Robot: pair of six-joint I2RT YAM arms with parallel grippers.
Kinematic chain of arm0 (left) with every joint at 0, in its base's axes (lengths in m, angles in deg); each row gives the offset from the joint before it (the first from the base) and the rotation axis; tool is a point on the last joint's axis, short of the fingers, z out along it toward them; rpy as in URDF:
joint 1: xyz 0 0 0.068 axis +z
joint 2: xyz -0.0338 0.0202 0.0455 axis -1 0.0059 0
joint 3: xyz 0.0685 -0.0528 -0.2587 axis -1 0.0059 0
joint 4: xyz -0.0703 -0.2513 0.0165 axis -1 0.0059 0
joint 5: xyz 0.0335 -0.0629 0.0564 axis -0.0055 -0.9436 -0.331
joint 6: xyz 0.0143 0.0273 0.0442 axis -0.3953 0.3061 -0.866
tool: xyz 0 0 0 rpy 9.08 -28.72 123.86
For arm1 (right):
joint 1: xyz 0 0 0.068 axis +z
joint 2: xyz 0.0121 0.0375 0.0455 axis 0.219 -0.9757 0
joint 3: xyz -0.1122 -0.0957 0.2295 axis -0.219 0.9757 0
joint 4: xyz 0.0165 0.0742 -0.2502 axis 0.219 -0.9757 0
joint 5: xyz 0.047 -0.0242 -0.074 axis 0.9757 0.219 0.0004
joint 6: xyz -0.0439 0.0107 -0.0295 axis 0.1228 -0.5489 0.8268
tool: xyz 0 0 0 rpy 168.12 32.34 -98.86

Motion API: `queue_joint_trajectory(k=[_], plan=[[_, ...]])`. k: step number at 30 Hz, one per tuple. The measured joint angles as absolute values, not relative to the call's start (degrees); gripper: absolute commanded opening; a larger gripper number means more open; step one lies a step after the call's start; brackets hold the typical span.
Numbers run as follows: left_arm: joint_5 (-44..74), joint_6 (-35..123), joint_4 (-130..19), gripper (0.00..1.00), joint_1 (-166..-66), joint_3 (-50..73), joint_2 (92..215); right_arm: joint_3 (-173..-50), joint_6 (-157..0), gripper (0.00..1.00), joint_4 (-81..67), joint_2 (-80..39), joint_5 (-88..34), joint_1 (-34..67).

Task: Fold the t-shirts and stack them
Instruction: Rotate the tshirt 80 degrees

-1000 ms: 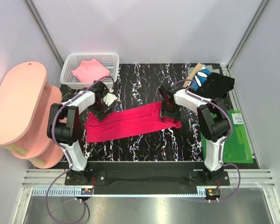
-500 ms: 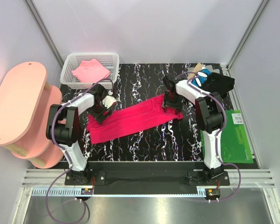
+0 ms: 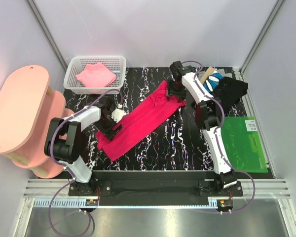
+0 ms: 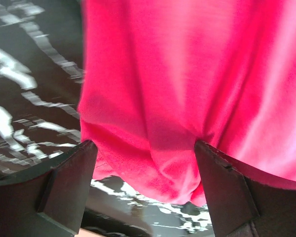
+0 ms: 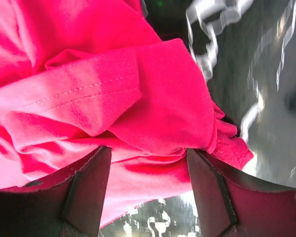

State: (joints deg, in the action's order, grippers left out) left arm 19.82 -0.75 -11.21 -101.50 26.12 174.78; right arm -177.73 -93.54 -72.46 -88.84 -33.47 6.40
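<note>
On marble-look table, crimson t-shirt stretched diagonally, bunched w/ creases, left gripper & right gripper each pinching an end

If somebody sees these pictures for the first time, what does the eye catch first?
First, the crimson-red cloth t-shirt, stretched slantwise across the black marbled table, with the left hand at its near end and the right hand at its far end. Then the white plastic mesh basket at the far left, with a pink folded shirt inside.
</note>
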Motion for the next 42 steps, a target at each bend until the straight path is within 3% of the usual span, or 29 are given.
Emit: queue_joint_trajectory(k=[5,20,29,36,42], plan=[[16.2,1.6,-9.2,0.84,-105.5,26.3,174.3,-191.8,-91.0,0.68,-73.9,-96.2,-33.5,6.1],[6.6,6.1,-5.6,0.82,-112.4,26.5,172.9,-192.4,-89.5,0.67,-65.5,-97.0,-30.5,2.2],[5.2,6.2,3.7,0.84,-111.9,22.1,157.2,-192.3,-88.2,0.68,-63.4,-96.1,-30.5,2.3],[7.4,7.6,4.9,0.84,-105.3,18.0,146.3,-185.0,-87.8,0.70,-62.7,-83.2,-30.5,4.7],[9.5,9.1,4.7,0.84,-96.6,20.4,145.2,-167.7,-86.8,0.68,-61.0,-64.5,-34.0,18.0]])
